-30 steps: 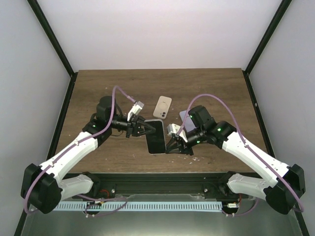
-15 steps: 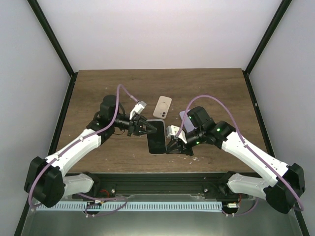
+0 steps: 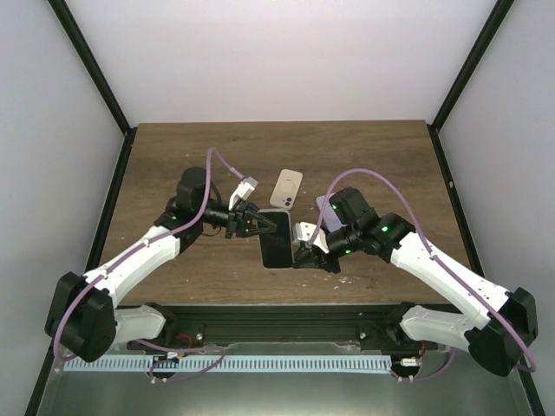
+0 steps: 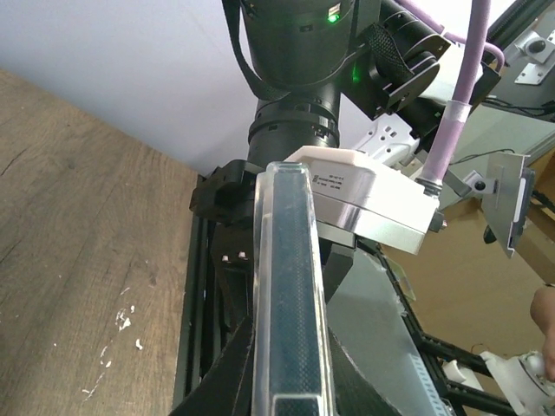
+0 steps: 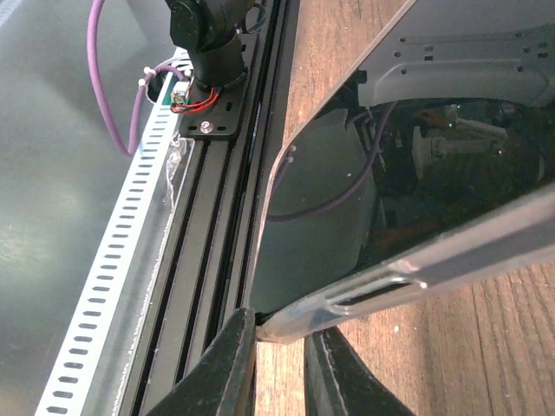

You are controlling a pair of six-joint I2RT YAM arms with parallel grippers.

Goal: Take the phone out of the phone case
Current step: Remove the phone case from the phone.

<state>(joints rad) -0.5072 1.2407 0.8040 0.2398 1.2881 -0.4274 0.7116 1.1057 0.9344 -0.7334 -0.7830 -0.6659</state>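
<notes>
A dark-screened phone in a clear case is held above the wooden table between both grippers. My left gripper is shut on its left long edge. In the left wrist view the cased phone runs edge-on between the black fingers, with my left gripper clamped round it. My right gripper is shut on the near right corner. In the right wrist view my right gripper pinches the clear case's corner. The glossy screen reflects the arm.
A white phone-shaped object lies face down on the table behind the held phone. A lavender object is partly hidden behind the right arm. Small white crumbs lie near the front edge. The black rail runs along the table's front.
The left arm has pushed a little to the right, and the cased phone has shifted slightly right with it. The right gripper keeps its hold at the corner.
</notes>
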